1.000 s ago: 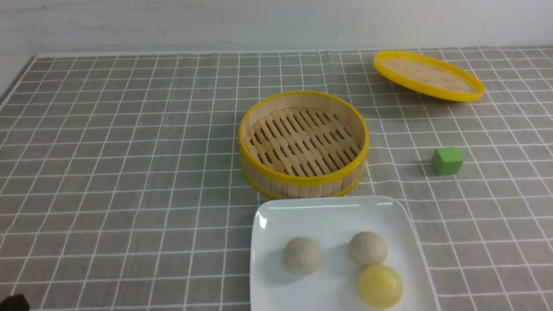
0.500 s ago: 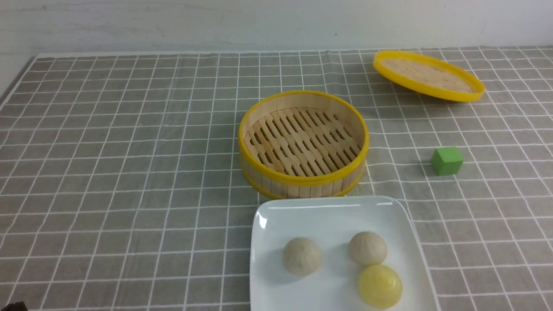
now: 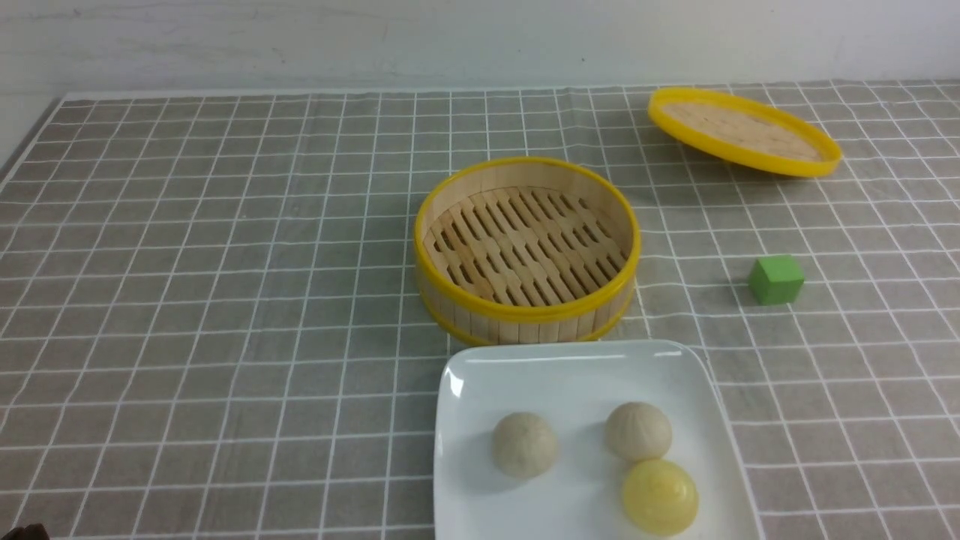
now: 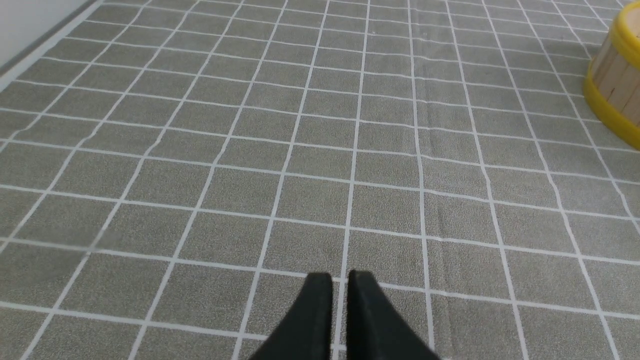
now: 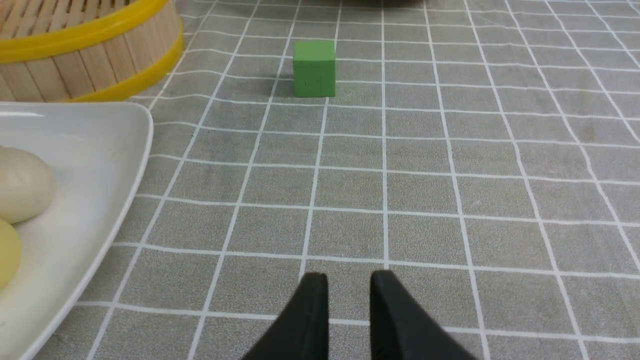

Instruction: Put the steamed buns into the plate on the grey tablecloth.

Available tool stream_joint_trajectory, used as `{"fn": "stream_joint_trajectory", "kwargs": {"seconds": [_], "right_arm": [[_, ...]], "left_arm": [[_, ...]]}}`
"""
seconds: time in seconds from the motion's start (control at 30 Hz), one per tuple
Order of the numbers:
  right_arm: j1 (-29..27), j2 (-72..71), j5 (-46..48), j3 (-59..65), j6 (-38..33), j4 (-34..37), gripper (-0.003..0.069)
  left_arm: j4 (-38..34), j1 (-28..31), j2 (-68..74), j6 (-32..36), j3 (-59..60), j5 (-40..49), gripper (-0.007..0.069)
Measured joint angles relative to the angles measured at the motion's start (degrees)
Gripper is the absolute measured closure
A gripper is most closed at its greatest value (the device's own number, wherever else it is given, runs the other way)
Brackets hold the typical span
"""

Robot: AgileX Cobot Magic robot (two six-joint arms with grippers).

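Three steamed buns lie in the white square plate at the front of the grey checked tablecloth: two pale beige buns and a yellow one. The right wrist view shows the plate's corner, one beige bun and the yellow bun's edge. My right gripper is empty, its jaws a narrow gap apart, over bare cloth beside the plate. My left gripper is shut and empty over bare cloth far left of the plate.
An empty bamboo steamer basket stands just behind the plate; it also shows in the left wrist view and the right wrist view. Its yellow-rimmed lid lies tilted at the back right. A green cube sits right of the basket.
The dark tip of my left arm at the front view's bottom left corner has sunk lower, almost out of frame. The buns, plate and basket have not moved.
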Motion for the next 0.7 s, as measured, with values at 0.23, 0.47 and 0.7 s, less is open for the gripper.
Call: {"fn": "stream_joint_trajectory", "kwargs": {"seconds": [0.23, 0.47, 0.7], "right_arm": [[0.0, 0.0, 0.0, 0.0, 0.0, 0.0, 0.0500], [0.0, 0.0, 0.0, 0.0, 0.0, 0.0, 0.0500], [0.0, 0.0, 0.0, 0.0, 0.0, 0.0, 0.0489]], "left_arm": [[0.0, 0.0, 0.0, 0.0, 0.0, 0.0, 0.0538], [0.0, 0.0, 0.0, 0.0, 0.0, 0.0, 0.0535], [0.0, 0.0, 0.0, 0.0, 0.0, 0.0, 0.0531]]}}
